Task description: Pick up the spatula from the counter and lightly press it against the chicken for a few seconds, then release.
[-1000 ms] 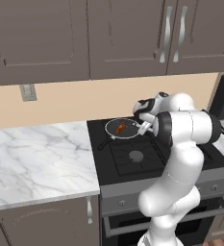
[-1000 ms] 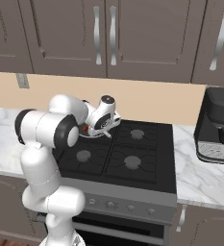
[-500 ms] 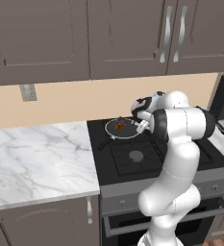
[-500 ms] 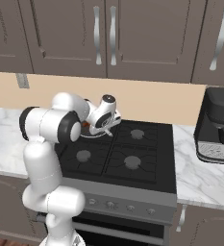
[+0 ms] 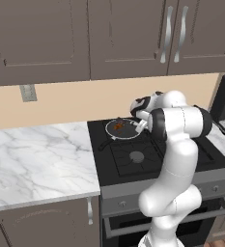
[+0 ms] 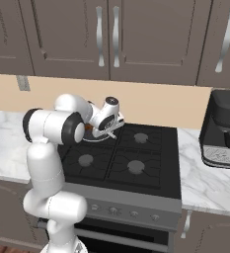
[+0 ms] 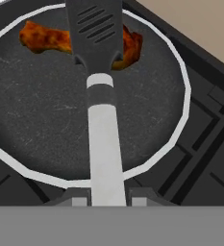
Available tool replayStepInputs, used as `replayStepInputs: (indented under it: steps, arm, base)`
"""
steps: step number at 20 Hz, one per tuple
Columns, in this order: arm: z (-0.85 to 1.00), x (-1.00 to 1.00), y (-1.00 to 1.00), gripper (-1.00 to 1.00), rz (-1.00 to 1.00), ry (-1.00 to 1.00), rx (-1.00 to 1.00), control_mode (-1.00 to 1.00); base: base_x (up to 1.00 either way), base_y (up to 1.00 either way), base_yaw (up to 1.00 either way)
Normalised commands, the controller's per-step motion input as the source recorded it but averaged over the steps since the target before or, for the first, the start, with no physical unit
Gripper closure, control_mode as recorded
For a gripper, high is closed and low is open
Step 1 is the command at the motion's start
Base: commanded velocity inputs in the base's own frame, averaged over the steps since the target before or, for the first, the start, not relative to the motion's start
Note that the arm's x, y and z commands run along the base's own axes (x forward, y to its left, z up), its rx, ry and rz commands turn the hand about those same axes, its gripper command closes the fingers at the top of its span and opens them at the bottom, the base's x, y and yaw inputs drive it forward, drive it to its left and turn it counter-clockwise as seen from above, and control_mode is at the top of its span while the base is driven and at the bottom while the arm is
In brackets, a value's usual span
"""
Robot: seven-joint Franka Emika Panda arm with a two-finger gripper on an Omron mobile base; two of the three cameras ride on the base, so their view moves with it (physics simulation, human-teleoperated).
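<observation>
Since the spatula [image 7: 103, 120] is up off the table and its pale handle sits clamped between the two fingertips [image 7: 78, 196], with the jaws closed narrowly on it, the pick-up looks done. The slotted dark blade reaches over the chicken [image 7: 45, 38] in the pan [image 7: 184, 91], which stands on the rear left burner of the stove [image 6: 136, 163]. Blade and meat overlap in the hand view, so I judge the press to be under way or just about to start, though firm contact cannot be told. Holding it briefly and releasing are what is left. Counted: one spatula, one browned piece of chicken showing either side of the blade, one pan, four burners, and one coffee machine [image 6: 225, 131].
</observation>
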Motion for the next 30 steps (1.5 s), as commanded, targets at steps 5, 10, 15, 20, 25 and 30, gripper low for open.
replayStepInputs:
  steps: [5, 10, 15, 20, 25, 30]
  arm:
    - [-0.08, 0.02, -0.02, 1.0, 0.0, 0.0, 0.0, -1.0]
    - [-0.09, 0.02, -0.03, 1.0, 0.0, 0.0, 0.0, -1.0]
    - [-0.08, 0.0, -0.06, 1.0, 0.0, 0.0, 0.0, -1.0]
    - [-0.07, 0.0, -0.05, 1.0, 0.0, 0.0, 0.0, -1.0]
    - [-0.1, 0.0, -0.04, 1.0, 0.0, 0.0, 0.0, -1.0]
    - [-0.11, 0.0, -0.04, 1.0, 0.0, 0.0, 0.0, -1.0]
  base:
    - [0.0, 0.0, 0.0]
    - [0.0, 0.0, 0.0]
    - [0.0, 0.0, 0.0]
    - [0.0, 0.0, 0.0]
    - [0.0, 0.0, 0.0]
    - [0.0, 0.0, 0.0]
